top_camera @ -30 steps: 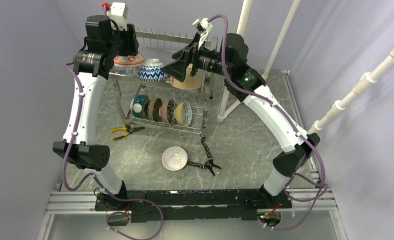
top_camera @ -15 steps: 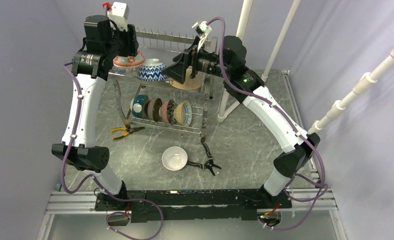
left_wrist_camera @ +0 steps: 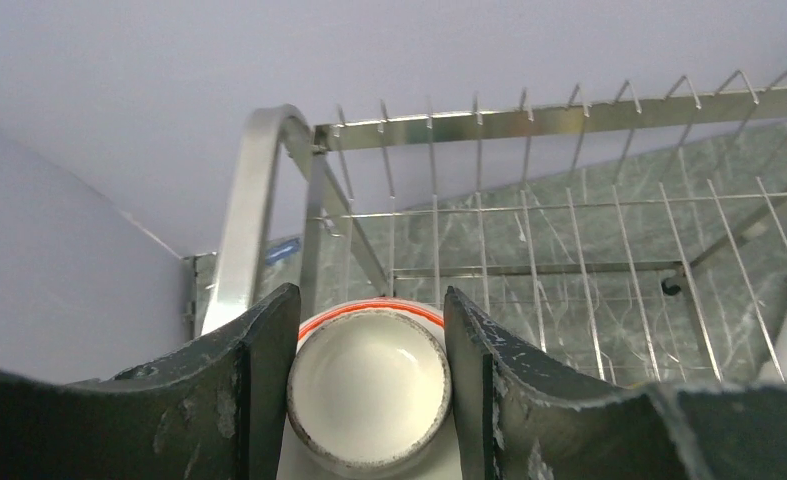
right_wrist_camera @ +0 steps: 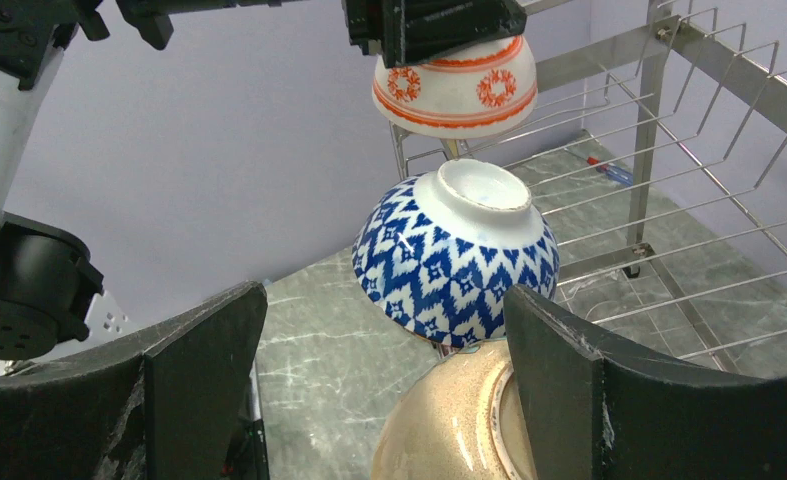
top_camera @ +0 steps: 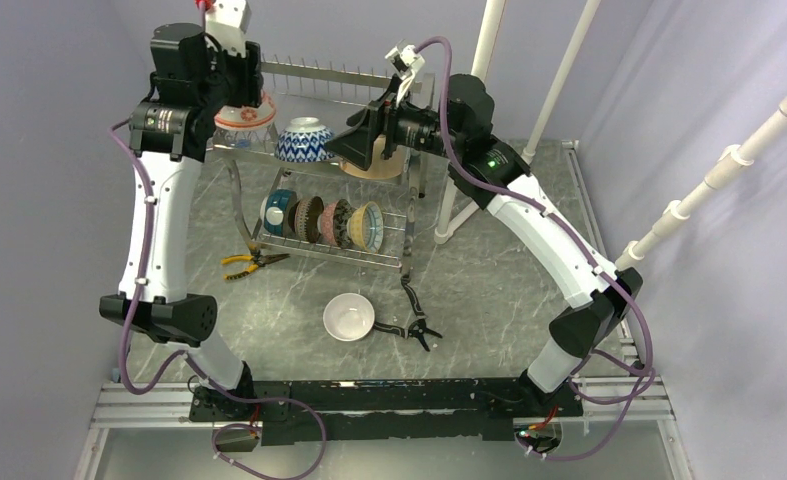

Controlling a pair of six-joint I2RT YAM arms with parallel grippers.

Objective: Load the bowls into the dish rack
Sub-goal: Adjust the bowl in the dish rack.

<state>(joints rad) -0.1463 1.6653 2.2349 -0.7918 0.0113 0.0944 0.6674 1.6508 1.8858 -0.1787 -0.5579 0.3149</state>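
Observation:
My left gripper (left_wrist_camera: 371,300) is shut on the foot of a red-patterned bowl (right_wrist_camera: 456,90), held upside down over the left end of the dish rack's (top_camera: 329,75) top tier. A blue-white zigzag bowl (right_wrist_camera: 456,260) lies upside down on that tier, and a tan bowl (right_wrist_camera: 449,430) leans beside it. My right gripper (right_wrist_camera: 386,300) stands open at the tan bowl, whose edge is next to the right finger while the left finger is well clear. Several patterned bowls (top_camera: 324,220) stand on edge in the lower tier. A plain white bowl (top_camera: 349,317) sits on the table.
Yellow pliers (top_camera: 249,262) lie left of the rack, and a black clamp tool (top_camera: 414,325) lies right of the white bowl. White pipes (top_camera: 489,40) rise behind and to the right. Upright prongs (left_wrist_camera: 559,120) line the rack's back rail.
The left gripper has risen and drifted left, lifting the red-patterned bowl off the top tier. The right gripper has barely shifted and stays open.

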